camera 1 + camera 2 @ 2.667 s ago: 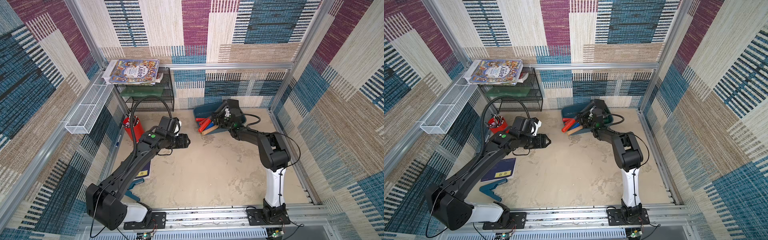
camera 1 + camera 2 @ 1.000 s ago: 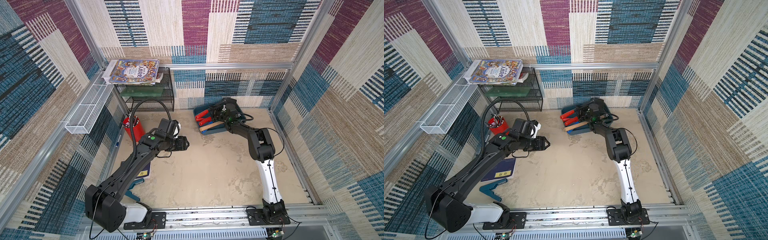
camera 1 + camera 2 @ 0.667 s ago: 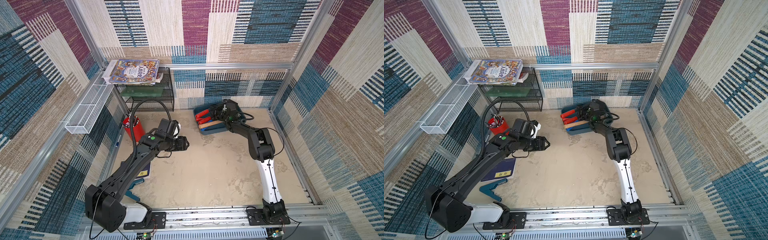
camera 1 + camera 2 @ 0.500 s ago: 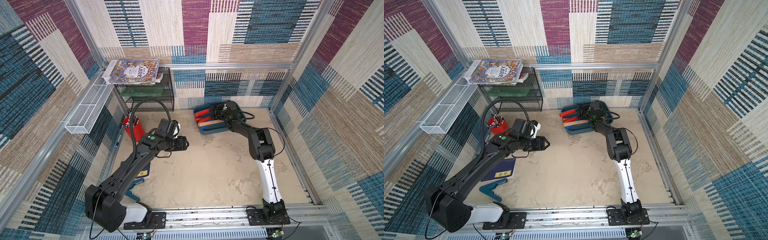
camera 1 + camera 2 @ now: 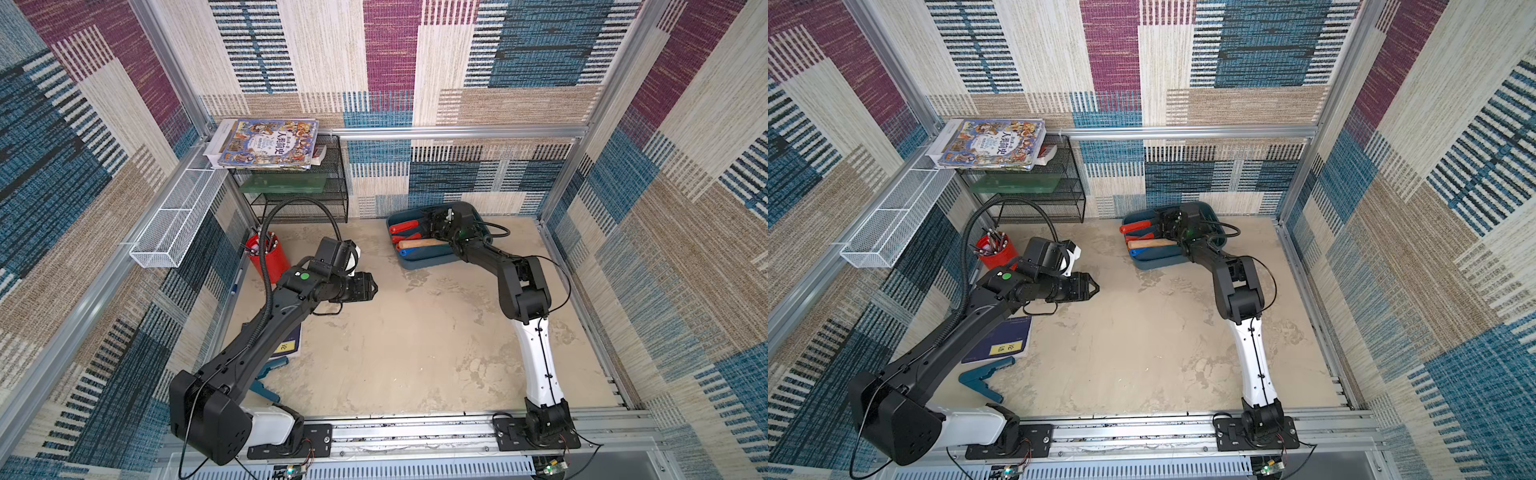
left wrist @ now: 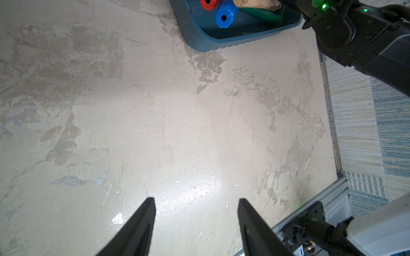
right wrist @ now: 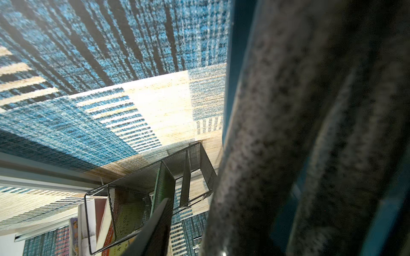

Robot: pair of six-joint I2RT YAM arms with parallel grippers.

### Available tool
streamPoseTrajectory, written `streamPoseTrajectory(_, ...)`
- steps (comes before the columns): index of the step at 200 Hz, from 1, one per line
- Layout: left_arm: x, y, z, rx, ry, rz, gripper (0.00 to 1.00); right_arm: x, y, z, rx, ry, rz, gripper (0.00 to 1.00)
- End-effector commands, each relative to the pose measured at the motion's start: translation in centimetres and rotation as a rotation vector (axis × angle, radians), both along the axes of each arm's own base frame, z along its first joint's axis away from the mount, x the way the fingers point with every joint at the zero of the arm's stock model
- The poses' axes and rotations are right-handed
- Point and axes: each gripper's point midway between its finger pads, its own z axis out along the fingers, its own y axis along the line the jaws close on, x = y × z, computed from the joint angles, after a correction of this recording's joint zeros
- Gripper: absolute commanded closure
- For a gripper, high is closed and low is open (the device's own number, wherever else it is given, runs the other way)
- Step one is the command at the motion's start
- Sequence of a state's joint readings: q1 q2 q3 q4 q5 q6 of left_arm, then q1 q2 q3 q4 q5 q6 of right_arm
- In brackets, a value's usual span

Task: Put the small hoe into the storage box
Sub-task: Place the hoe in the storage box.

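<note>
The small hoe (image 5: 419, 242) (image 5: 1150, 244) is being shown in both top views lying flat inside the storage box (image 5: 428, 264) (image 5: 1158, 262), its wooden handle running from nine to three o'clock across the tub. Two red handles (image 5: 403, 227) are being seen just beside it on its twelve o'clock side, and a blue handle (image 5: 402, 252) is touching it on the six o'clock side. With twelve o'clock taken toward the back wall, the box is standing at about one o'clock on the table (image 5: 415, 340), close to that wall.

The right pincer (image 5: 435, 224) is being held low over the three o'clock end of the hoe, within the box's rim. Its jaws are apart and opening, but whether the hoe is being touched cannot be told: the right wrist view is being filled by blur.

The left pincer (image 6: 196, 200) is being held above bare table near the middle, pointing toward three o'clock, jaws apart with nothing between them.

At eleven o'clock a black wire-mesh rack (image 5: 299, 203) is being topped by a picture book (image 5: 270, 143). A red pen cup (image 5: 272, 259) is standing at ten o'clock.
</note>
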State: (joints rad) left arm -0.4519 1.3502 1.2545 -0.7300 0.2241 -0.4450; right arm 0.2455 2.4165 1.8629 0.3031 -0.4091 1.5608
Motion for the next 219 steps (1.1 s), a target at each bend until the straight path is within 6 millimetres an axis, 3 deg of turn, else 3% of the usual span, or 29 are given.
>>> streamPoseTrajectory(1,0.0,-0.1,0.4,-0.014,-0.008,0.001,0.37,-0.1,-0.9,1.6,-0.066,-0.044,-0.013,0.46)
streamPoseTrajectory(34,0.1,-0.1,0.3,-0.016,-0.005,0.001,0.37,-0.2,-1.3,2.0,-0.079,-0.043,-0.011,0.35)
streamPoseTrajectory(103,0.1,-0.2,0.3,-0.019,-0.003,-0.002,0.37,0.2,-1.9,1.8,-0.201,0.037,-0.012,0.32)
streamPoseTrajectory(119,0.0,-0.2,0.3,-0.019,-0.002,-0.002,0.37,0.3,-2.2,1.9,-0.240,0.053,-0.018,0.25)
streamPoseTrajectory(219,0.1,-0.2,0.1,-0.016,0.003,0.000,0.37,0.3,-2.3,1.5,-0.269,0.052,0.000,0.25)
